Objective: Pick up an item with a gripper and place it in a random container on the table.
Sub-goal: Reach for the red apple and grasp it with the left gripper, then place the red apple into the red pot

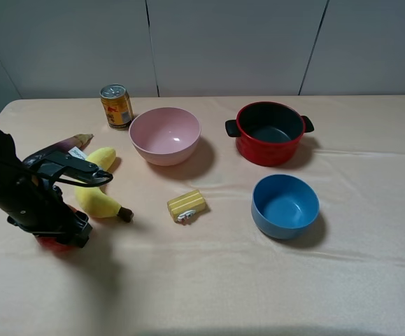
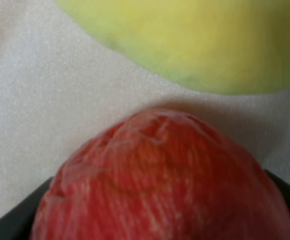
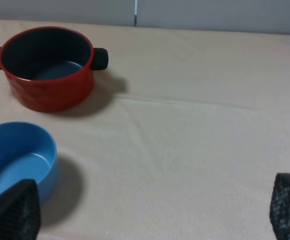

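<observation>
The red apple (image 1: 54, 243) rests on the peach cloth of the table (image 1: 209, 287) at the front left, mostly hidden under my left arm. My left gripper (image 1: 62, 234) is lowered over it. In the left wrist view the apple (image 2: 160, 185) fills the space between the two dark fingers (image 2: 9, 222), which press on its sides. The red pot (image 1: 268, 133) with black handles stands at the back right, empty; it also shows in the right wrist view (image 3: 47, 67). My right gripper (image 3: 150, 215) is open and empty over bare cloth, and is out of the exterior view.
A yellow plush banana (image 1: 97, 189) lies right beside the apple. A pink bowl (image 1: 165, 135), a blue bowl (image 1: 285, 205), a small yellow block (image 1: 187, 205), a can (image 1: 116, 106) and a pinkish-purple object (image 1: 73, 143) also stand on the table.
</observation>
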`<state>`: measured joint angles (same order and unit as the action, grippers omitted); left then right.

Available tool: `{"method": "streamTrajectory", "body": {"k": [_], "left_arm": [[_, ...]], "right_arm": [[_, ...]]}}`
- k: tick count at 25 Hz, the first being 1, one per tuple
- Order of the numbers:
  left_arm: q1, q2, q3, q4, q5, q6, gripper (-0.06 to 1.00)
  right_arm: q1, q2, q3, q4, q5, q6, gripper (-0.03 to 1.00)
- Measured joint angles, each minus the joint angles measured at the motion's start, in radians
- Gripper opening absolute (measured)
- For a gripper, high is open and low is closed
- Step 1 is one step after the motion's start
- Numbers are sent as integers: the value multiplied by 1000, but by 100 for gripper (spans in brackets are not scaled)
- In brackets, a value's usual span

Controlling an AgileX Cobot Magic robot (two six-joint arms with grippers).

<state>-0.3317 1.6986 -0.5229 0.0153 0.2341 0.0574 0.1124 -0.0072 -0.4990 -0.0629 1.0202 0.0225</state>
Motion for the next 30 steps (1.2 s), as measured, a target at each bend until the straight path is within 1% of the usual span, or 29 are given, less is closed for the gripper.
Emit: {"method": "streamTrajectory", "body": {"k": [10,15,17,19,23,30], "left_arm": [[0,0,0,0,0,0,72],[0,0,-1,0,43,0,72],[0,0,-18,0,86,0,72],[0,0,-50,-3,149,0,72],[0,0,-129,-7,303,0,72],[-1,1,-285,-87,528,-1,72]], "right_arm": [[0,0,0,0,0,0,69],[0,0,0,0,0,0,69],[0,0,0,0,0,0,69],[0,0,0,0,0,0,69],[0,0,0,0,0,0,69],[0,0,0,0,0,0,69]]}}
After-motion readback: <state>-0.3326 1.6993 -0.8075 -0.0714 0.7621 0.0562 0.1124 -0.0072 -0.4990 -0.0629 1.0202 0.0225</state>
